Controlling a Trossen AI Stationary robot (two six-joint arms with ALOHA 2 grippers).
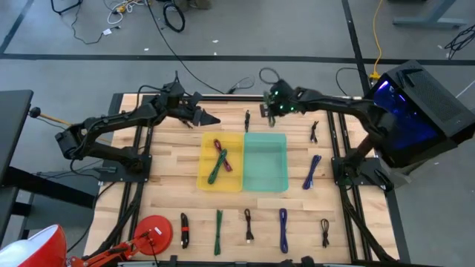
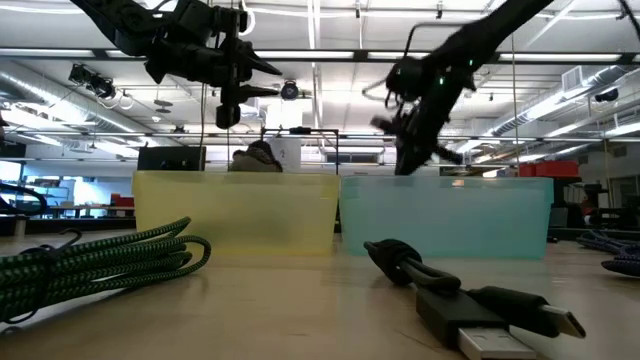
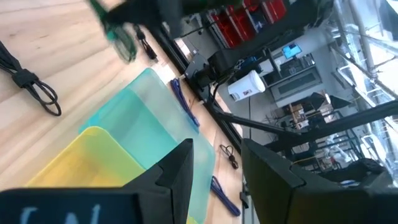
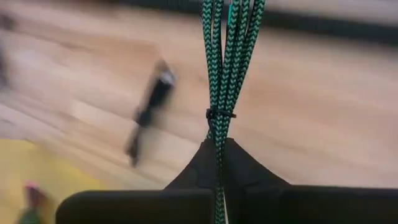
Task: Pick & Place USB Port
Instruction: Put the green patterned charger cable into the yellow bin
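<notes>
My right end effector [image 4: 219, 155] is clamped on a green braided cable [image 4: 225, 68], fingers together on the bundle just under its tie. In the high view the right end effector sits at the far edge of the table [image 1: 171, 193], just beyond the teal bin [image 1: 265, 162], so I judge the cable is lifted and headed for a bin. The yellow bin [image 1: 220, 162] beside it already holds a red and a green cable, which suggests sorting. My left end effector [image 1: 208, 119] waits at the far side near the yellow bin, fingers apart, nothing between them. The right wrist view shows the grip itself; the high view can't. The low view shows both arms raised above the bins. A black cable [image 4: 149, 109] lies on the table below the held one.
</notes>
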